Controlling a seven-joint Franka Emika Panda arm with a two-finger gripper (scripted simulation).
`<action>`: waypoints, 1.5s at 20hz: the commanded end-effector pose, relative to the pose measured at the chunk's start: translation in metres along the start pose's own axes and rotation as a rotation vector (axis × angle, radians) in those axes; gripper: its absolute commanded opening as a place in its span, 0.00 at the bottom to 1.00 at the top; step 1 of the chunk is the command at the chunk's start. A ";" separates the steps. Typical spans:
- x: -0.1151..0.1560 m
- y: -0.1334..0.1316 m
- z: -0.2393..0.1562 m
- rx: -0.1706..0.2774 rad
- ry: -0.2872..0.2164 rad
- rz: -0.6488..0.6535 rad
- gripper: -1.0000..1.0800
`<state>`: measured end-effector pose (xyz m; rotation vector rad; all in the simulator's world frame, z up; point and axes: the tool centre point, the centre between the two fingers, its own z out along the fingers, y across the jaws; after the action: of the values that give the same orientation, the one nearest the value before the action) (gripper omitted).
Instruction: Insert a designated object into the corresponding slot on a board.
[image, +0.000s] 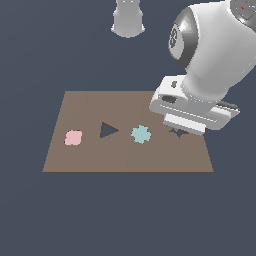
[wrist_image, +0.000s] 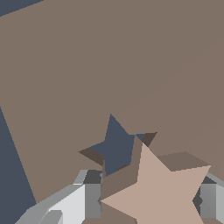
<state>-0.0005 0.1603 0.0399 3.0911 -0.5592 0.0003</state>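
The hand (wrist_image: 148, 203) pinches the tan star piece (wrist_image: 162, 192) between its two grey fingers (wrist_image: 92, 199), one on each side, and holds it just above the brown board (image: 125, 107). In the wrist view the piece overlaps one edge of the dark star-shaped slot (wrist_image: 114, 146) but does not cover it; most of the cutout shows beside the piece.

The main risk, as I judge it, is a descent from this offset: the star's points would land on the solid board around the slot and the piece would sit on top, tilt, or slip within the grip. A second risk is rotation. The five points of piece and cutout appear closely matched in the wrist view, but if turned even a centred piece could jam on the rim. The piece is nearly the board's colour, which makes small errors hard to read.

In the exterior view the board lies flat on a plain dark blue-grey desk (image: 125, 215). From the exterior view's left it carries a pink rounded piece (image: 73, 137), a dark triangular cutout (image: 107, 130) and a teal cross-shaped piece (image: 141, 134); the hand hides most of the star slot. A pale grey robot base (image: 128, 19) stands beyond the board.
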 end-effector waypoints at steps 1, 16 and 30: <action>0.005 -0.008 0.000 0.000 0.000 0.031 0.00; 0.013 -0.018 0.000 -0.001 0.000 0.071 0.00; 0.013 -0.019 0.009 -0.001 -0.001 0.071 0.96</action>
<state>0.0179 0.1731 0.0306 3.0688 -0.6681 -0.0008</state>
